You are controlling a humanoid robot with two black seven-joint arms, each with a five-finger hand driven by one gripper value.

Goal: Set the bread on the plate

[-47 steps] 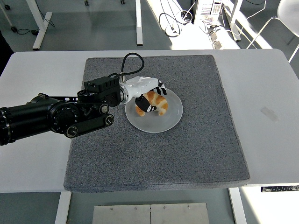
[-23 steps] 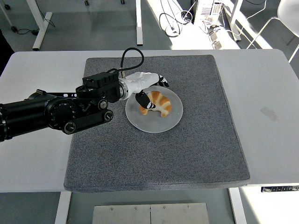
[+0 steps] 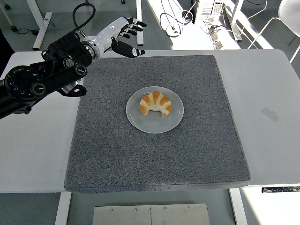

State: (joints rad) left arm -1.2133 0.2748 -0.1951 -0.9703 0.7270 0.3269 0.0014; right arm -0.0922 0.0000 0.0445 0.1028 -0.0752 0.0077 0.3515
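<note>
A golden croissant-shaped bread [image 3: 156, 104] lies on a light grey round plate [image 3: 174, 122] near the middle of a grey mat [image 3: 154, 154]. My left hand [image 3: 125, 36], white with black fingertips, is raised above the mat's far left corner, well away from the plate. Its fingers are spread and it holds nothing. My left arm [image 3: 42, 79] comes in from the left edge. My right arm is out of view.
The mat covers most of the white table [image 3: 267, 108]. A small grey mark [image 3: 272, 114] lies on the table at the right. Beyond the table are desk legs, cables and a chair on the floor.
My left hand has let go of the bread and pulled back up and to the left, away from the plate. The bread now rests alone on the plate.
</note>
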